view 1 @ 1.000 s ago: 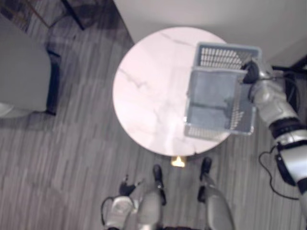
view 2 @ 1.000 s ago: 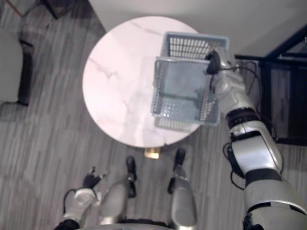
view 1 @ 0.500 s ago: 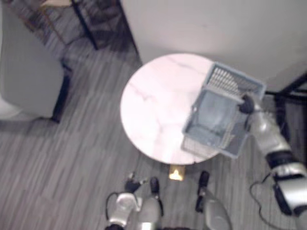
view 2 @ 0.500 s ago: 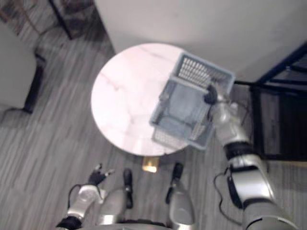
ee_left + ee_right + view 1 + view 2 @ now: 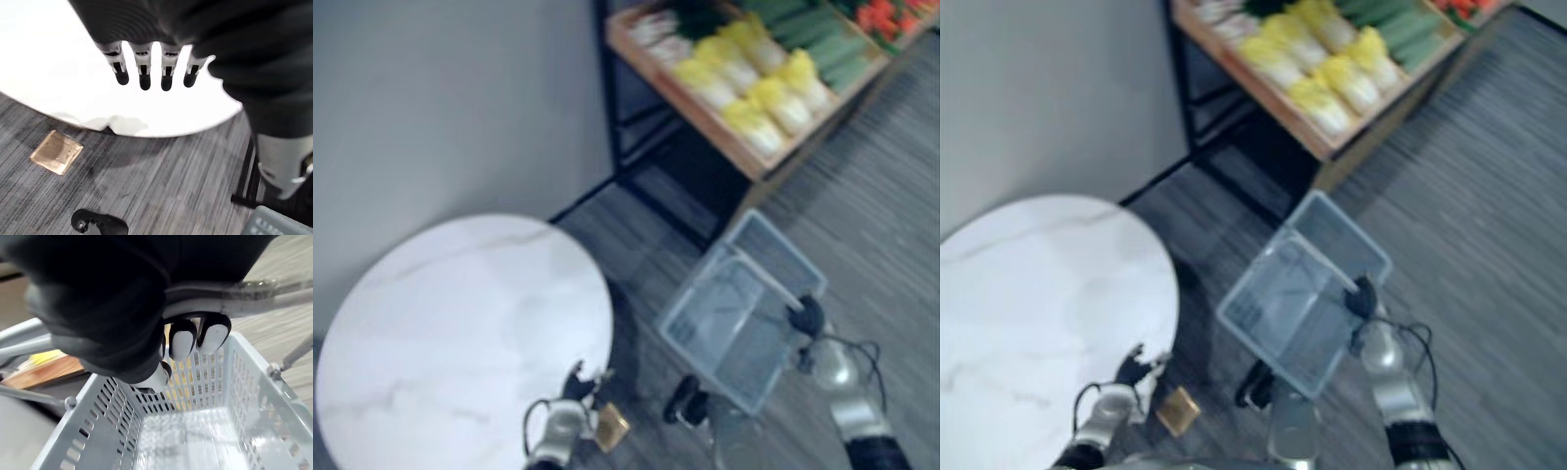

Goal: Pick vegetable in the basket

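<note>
The grey slotted plastic basket [image 5: 729,333], clamped in my right hand [image 5: 806,316], has left the round white marble table [image 5: 450,333]; the yellow vegetables [image 5: 773,103] are now near for picking.

On my feed the left hand [image 5: 137,24] wears a dark ribbed cover, and its row of silver fingers [image 5: 142,61] ends in glossy black tips. The right hand [image 5: 98,298] has the same dark cover (matte, faintly creased), pale-padded fingertips [image 5: 183,340] and a silver-grey forearm [image 5: 1386,372] behind it.
</note>
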You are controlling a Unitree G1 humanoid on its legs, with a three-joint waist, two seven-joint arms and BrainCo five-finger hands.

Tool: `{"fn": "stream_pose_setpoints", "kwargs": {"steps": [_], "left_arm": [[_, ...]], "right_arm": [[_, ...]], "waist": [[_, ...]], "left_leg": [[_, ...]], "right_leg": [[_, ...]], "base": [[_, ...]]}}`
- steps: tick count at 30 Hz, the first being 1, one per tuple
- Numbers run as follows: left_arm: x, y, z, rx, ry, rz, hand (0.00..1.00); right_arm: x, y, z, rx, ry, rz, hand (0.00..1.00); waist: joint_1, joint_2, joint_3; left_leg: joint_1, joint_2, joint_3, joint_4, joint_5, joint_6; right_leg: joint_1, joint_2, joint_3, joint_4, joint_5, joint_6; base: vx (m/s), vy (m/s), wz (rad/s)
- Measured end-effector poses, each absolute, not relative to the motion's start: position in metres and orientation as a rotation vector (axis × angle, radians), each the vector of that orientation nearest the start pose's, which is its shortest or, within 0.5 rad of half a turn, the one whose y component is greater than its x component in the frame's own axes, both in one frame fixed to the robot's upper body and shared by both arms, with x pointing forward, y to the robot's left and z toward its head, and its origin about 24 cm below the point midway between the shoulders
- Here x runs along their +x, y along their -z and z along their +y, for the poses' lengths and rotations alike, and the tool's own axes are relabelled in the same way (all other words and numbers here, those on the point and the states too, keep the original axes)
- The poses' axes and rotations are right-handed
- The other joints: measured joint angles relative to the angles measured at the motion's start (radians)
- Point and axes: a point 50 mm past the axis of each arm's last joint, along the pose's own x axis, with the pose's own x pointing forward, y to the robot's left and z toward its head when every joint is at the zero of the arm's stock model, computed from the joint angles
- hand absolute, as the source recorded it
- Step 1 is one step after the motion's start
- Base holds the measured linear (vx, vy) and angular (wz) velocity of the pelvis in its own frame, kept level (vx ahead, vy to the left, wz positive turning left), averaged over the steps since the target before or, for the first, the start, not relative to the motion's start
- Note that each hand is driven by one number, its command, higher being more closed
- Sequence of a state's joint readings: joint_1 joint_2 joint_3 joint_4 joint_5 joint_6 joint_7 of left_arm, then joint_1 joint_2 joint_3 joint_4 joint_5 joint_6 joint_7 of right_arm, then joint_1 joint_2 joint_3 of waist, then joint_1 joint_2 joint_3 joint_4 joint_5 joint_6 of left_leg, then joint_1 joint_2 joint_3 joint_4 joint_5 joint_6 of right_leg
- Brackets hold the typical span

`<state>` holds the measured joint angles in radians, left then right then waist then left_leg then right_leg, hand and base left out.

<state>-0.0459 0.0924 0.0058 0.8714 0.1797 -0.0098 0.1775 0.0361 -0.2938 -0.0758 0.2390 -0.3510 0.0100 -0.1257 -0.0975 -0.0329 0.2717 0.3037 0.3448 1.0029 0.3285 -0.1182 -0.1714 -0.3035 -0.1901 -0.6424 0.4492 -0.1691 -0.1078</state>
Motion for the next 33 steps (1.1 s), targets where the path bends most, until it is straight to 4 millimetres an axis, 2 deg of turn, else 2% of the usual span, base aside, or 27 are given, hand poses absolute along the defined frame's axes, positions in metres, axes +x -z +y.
{"fn": "stream_pose_setpoints", "kwargs": {"steps": [1,2,3,4,5,7,8,10,11,13,14,15,17,18,19,20,21,22,23,25,27,28,29,30,31,32,33], "left_arm": [[0.177,0.125,0.187,0.322,-0.124,0.814,0.00],[0.172,0.128,0.185,0.318,-0.122,0.831,0.00],[0.170,0.129,0.185,0.314,-0.123,0.838,0.00],[0.166,0.130,0.187,0.314,-0.136,0.846,0.00],[0.159,0.132,0.189,0.311,-0.152,0.858,0.00],[0.143,0.139,0.190,0.291,-0.185,0.901,0.00],[0.133,0.142,0.187,0.251,-0.219,0.925,0.00],[0.137,0.139,0.184,0.203,-0.257,0.902,0.00],[0.139,0.139,0.184,0.197,-0.263,0.896,0.00],[0.141,0.138,0.181,0.190,-0.276,0.882,0.00],[0.142,0.138,0.180,0.187,-0.275,0.880,0.00],[0.142,0.138,0.178,0.181,-0.272,0.881,0.00],[0.143,0.138,0.177,0.178,-0.267,0.880,0.00],[0.142,0.138,0.182,0.184,-0.276,0.889,0.00],[0.143,0.138,0.185,0.195,-0.274,0.890,0.00],[0.143,0.139,0.185,0.198,-0.270,0.899,0.00],[0.143,0.140,0.186,0.206,-0.266,0.903,0.00],[0.140,0.142,0.186,0.220,-0.253,0.925,0.00],[0.136,0.144,0.187,0.229,-0.246,0.944,0.00],[0.138,0.144,0.187,0.231,-0.246,0.946,0.00],[0.142,0.141,0.193,0.244,-0.256,0.935,0.00],[0.144,0.140,0.199,0.248,-0.273,0.928,0.00],[0.148,0.138,0.202,0.243,-0.287,0.921,0.00],[0.148,0.138,0.202,0.239,-0.291,0.921,0.00],[0.147,0.139,0.203,0.233,-0.301,0.928,0.00],[0.142,0.140,0.206,0.228,-0.318,0.940,0.00],[0.141,0.141,0.209,0.225,-0.330,0.943,0.00]], "right_arm": [[0.225,0.008,-0.247,-0.612,0.221,0.283,1.00],[0.212,0.019,-0.247,-0.571,0.237,0.329,1.00],[0.207,0.025,-0.244,-0.550,0.237,0.353,1.00],[0.197,0.036,-0.237,-0.518,0.226,0.395,1.00],[0.193,0.046,-0.226,-0.472,0.207,0.427,1.00],[0.187,0.065,-0.215,-0.425,0.182,0.506,1.00],[0.181,0.078,-0.213,-0.417,0.179,0.567,1.00],[0.166,0.095,-0.224,-0.425,0.215,0.675,1.00],[0.163,0.099,-0.228,-0.424,0.234,0.706,1.00],[0.149,0.112,-0.245,-0.421,0.327,0.822,1.00],[0.144,0.115,-0.250,-0.421,0.350,0.852,1.00],[0.131,0.120,-0.259,-0.418,0.388,0.908,1.00],[0.114,0.128,-0.263,-0.412,0.403,0.984,1.00],[0.104,0.134,-0.260,-0.396,0.404,1.029,1.00],[0.094,0.138,-0.257,-0.377,0.413,1.066,1.00],[0.087,0.143,-0.255,-0.362,0.413,1.102,1.00],[0.086,0.144,-0.254,-0.358,0.410,1.110,1.00],[0.082,0.146,-0.251,-0.338,0.422,1.126,1.00],[0.079,0.147,-0.252,-0.323,0.437,1.137,1.00],[0.076,0.147,-0.256,-0.313,0.464,1.148,1.00],[0.079,0.146,-0.256,-0.303,0.469,1.137,1.00],[0.086,0.145,-0.254,-0.283,0.472,1.116,1.00],[0.088,0.145,-0.255,-0.278,0.478,1.107,1.00],[0.089,0.145,-0.255,-0.275,0.482,1.107,1.00],[0.090,0.144,-0.256,-0.268,0.489,1.102,1.00],[0.086,0.145,-0.255,-0.261,0.495,1.113,1.00],[0.081,0.146,-0.256,-0.252,0.507,1.124,1.00]], "waist": [[-0.005,0.018,-0.010],[-0.005,0.033,-0.016],[-0.003,0.038,-0.018],[-0.002,0.046,-0.024],[0.017,0.045,-0.025],[0.052,0.049,-0.027],[0.061,0.053,-0.029],[0.081,0.059,-0.032],[0.084,0.059,-0.031],[0.091,0.062,-0.028],[0.093,0.066,-0.027],[0.094,0.074,-0.029],[0.104,0.070,-0.031],[0.105,0.045,-0.036],[0.096,0.030,-0.045],[0.094,0.005,-0.042],[0.093,0.003,-0.041],[0.076,-0.001,-0.039],[0.068,-0.003,-0.039],[0.068,0.008,-0.032],[0.055,0.024,-0.025],[0.044,0.025,-0.025],[0.043,0.025,-0.025],[0.044,0.024,-0.024],[0.043,0.017,-0.027],[0.044,-0.010,-0.038],[0.043,-0.011,-0.034]], "left_leg": [[-0.007,0.049,-0.025,0.127,0.028,0.041],[-0.042,0.103,-0.131,0.279,0.103,0.119],[-0.067,0.115,-0.201,0.350,0.079,0.146],[-0.136,0.064,-0.385,0.430,-0.026,0.149],[-0.201,-0.023,-0.541,0.490,-0.104,0.136],[-0.265,-0.100,-0.637,0.513,-0.178,0.150],[-0.324,-0.114,-0.682,0.504,-0.203,0.147],[-0.426,-0.158,-0.784,0.430,-0.219,0.135],[-0.453,-0.181,-0.828,0.381,-0.217,0.128],[-0.524,-0.251,-0.946,0.128,-0.172,0.077],[-0.533,-0.258,-0.953,0.069,-0.145,0.073],[-0.540,-0.264,-0.950,-0.037,-0.081,0.075],[-0.524,-0.270,-0.945,-0.060,0.010,0.104],[-0.492,-0.291,-0.926,-0.054,0.031,0.142],[-0.456,-0.307,-0.901,-0.074,0.011,0.159],[-0.401,-0.322,-0.880,-0.099,-0.019,0.167],[-0.369,-0.321,-0.875,-0.113,-0.027,0.173],[-0.300,-0.317,-0.879,-0.144,-0.041,0.176],[-0.247,-0.313,-0.882,-0.169,-0.050,0.186],[-0.148,-0.285,-0.883,-0.222,-0.056,0.188],[-0.101,-0.236,-0.886,-0.242,-0.056,0.188],[-0.092,-0.203,-0.888,-0.241,-0.055,0.187],[-0.082,-0.179,-0.886,-0.241,-0.055,0.187],[-0.074,-0.172,-0.884,-0.242,-0.056,0.185],[-0.058,-0.162,-0.881,-0.242,-0.066,0.152],[-0.032,-0.164,-0.887,-0.247,-0.097,0.100],[-0.010,-0.164,-0.904,-0.253,-0.115,0.071]], "right_leg": [[0.004,0.039,0.055,-0.023,0.000,-0.002],[0.033,0.089,0.113,-0.067,-0.006,-0.012],[0.048,0.118,0.151,-0.088,-0.006,-0.021],[0.075,0.169,0.214,-0.135,0.002,-0.035],[0.093,0.218,0.297,-0.158,0.010,-0.049],[0.138,0.286,0.422,-0.192,0.014,-0.045],[0.175,0.311,0.482,-0.219,0.023,-0.032],[0.218,0.331,0.570,-0.255,0.036,-0.011],[0.229,0.331,0.594,-0.265,0.039,-0.007],[0.279,0.325,0.689,-0.312,0.044,0.003],[0.293,0.324,0.709,-0.320,0.039,0.009],[0.322,0.324,0.739,-0.330,0.024,0.022],[0.341,0.313,0.750,-0.280,-0.049,0.048],[0.337,0.279,0.740,-0.207,-0.115,0.085],[0.330,0.253,0.735,-0.129,-0.146,0.133],[0.249,0.225,0.683,0.091,-0.145,0.210],[0.214,0.214,0.657,0.190,-0.120,0.252],[0.147,0.176,0.590,0.375,-0.084,0.304],[0.124,0.142,0.540,0.460,-0.109,0.261],[0.087,0.091,0.455,0.490,-0.150,0.192],[0.045,0.076,0.389,0.370,-0.163,0.176],[0.020,0.079,0.369,0.218,-0.150,0.183],[0.006,0.083,0.377,0.028,-0.085,0.181],[0.005,0.082,0.388,-0.078,-0.036,0.181],[0.019,0.079,0.440,-0.288,0.079,0.187],[0.047,0.059,0.499,-0.420,0.120,0.216],[0.051,0.043,0.506,-0.416,0.168,0.247]], "base": [[0.21,-0.064,-1.60],[0.21,-0.067,-1.66],[0.23,-0.083,-1.58],[0.26,-0.116,-1.71],[0.21,-0.095,-1.91],[0.19,-0.041,-2.20],[0.28,-0.002,-1.88],[0.24,0.040,-1.34],[0.24,0.091,-1.39],[0.29,0.132,-1.24],[0.31,0.147,-1.03],[0.34,0.158,-0.82],[0.39,0.187,-0.90],[0.48,0.200,-0.69],[0.58,0.219,-0.66],[0.49,0.156,-0.44],[0.55,0.162,-0.39],[0.45,0.108,-0.07],[0.44,0.080,-0.01],[0.40,0.003,-0.05],[0.47,-0.081,0.06],[0.53,-0.211,0.16],[0.55,-0.247,0.18],[0.51,-0.263,0.22],[0.54,-0.307,0.38],[0.56,-0.331,0.52],[0.57,-0.350,0.63]]}}
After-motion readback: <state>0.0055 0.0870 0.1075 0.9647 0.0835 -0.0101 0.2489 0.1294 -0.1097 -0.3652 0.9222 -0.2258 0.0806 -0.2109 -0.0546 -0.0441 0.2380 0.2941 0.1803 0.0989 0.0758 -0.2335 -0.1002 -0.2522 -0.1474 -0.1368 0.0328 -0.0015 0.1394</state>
